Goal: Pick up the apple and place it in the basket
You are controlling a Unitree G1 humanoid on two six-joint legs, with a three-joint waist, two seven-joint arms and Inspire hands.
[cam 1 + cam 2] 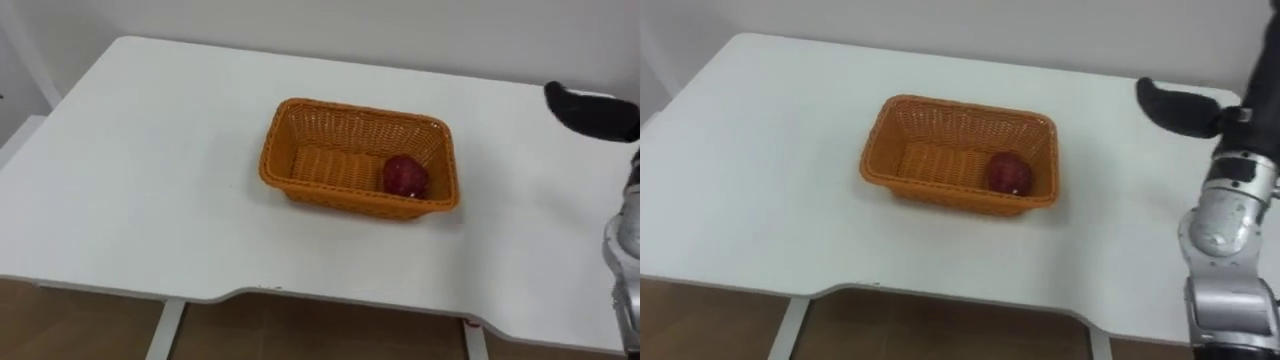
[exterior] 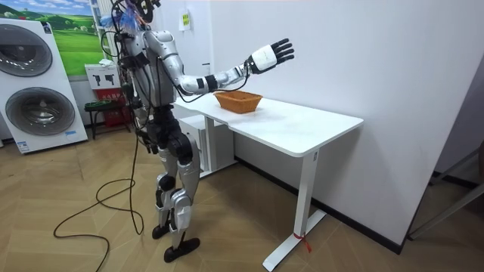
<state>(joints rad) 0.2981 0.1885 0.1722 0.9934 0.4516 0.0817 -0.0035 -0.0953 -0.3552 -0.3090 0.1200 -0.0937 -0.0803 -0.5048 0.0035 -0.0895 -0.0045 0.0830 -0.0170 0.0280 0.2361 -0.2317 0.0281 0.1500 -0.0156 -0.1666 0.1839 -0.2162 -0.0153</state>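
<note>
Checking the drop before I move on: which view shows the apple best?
The left eye view: the apple lies in plain sight in the right end of the basket, close to its near wall. The right eye view shows nearly the same. In the room view the basket's wall hides it.

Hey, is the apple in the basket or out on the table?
In. The apple lies inside the basket, at its right end, below the rim. The right hand is raised above the table, open, holding nothing.

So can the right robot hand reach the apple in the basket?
Probably yes. The right robot hand hangs open above the table, right of the basket. The apple lies uncovered inside, with nothing between them.
</note>
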